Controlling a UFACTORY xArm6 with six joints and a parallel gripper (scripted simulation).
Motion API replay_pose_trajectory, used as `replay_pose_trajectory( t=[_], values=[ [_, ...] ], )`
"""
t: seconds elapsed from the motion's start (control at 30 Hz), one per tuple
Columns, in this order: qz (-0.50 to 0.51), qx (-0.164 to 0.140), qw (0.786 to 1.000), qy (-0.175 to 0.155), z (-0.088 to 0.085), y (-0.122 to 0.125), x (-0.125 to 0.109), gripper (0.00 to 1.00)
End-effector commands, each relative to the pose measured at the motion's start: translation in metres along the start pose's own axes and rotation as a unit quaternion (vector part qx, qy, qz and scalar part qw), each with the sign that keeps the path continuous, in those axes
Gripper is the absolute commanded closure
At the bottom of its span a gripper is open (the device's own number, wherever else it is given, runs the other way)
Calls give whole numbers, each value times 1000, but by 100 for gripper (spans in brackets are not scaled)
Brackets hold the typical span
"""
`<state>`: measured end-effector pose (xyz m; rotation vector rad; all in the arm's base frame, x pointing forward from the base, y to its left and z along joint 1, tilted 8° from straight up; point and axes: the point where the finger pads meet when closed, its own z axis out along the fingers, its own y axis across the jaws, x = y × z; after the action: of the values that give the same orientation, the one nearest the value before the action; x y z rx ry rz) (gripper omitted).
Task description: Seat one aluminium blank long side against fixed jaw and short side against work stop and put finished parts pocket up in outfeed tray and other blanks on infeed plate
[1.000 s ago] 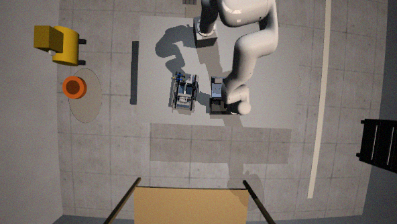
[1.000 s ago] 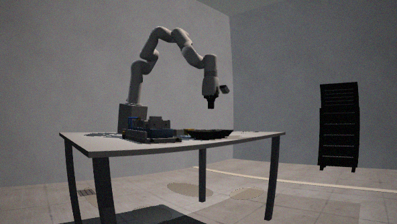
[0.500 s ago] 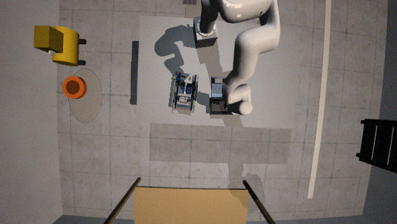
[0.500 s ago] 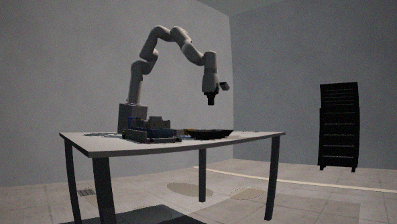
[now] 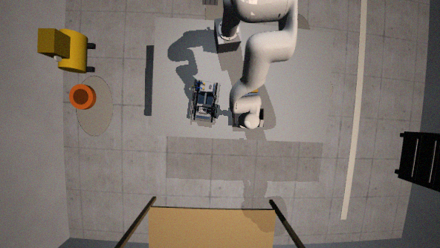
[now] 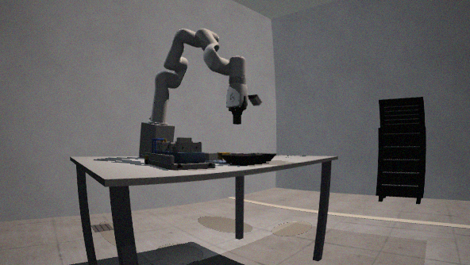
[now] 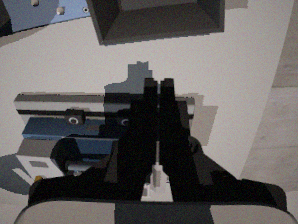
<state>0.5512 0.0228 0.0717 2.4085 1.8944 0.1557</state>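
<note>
My gripper (image 6: 236,119) is shut and empty, hanging high above the table's right half. In the wrist view its black fingers are pressed together with nothing between them. The vise (image 7: 67,139) lies to the lower left. From above, the vise (image 5: 204,101) stands in the table's left half and my arm (image 5: 248,111) hides the tray and plate. No blank or finished part shows clearly.
In the side view the vise (image 6: 179,155) and the low black tray (image 6: 248,159) stand on the table top, with the arm's base block (image 6: 156,139) behind them. A black rack (image 6: 401,148), an orange bin (image 5: 82,96) and a yellow machine (image 5: 65,50) stand on the floor.
</note>
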Motion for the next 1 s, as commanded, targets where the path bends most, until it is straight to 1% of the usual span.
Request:
replay_pose_trajectory(
  t=[0.0,0.07,0.23,0.43,0.5,0.53,0.63,0.77,0.83,0.97],
  values=[
    [-3,-1,1000,4,-1,7,-41,100],
    [-3,-1,1000,4,-1,7,-54,100],
    [-3,-1,1000,4,-1,6,-104,100],
    [-3,-2,1000,4,-1,-1,-161,100],
    [-3,-2,1000,4,-1,-1,-161,100],
    [-3,-3,1000,4,-1,-6,-188,100],
    [-3,-4,1000,4,-2,-11,-207,100],
    [-2,-5,1000,4,-3,-23,-244,100],
    [-2,-6,1000,4,-3,-25,-249,100],
    [-2,-6,1000,4,-3,-25,-249,100]
  ],
)
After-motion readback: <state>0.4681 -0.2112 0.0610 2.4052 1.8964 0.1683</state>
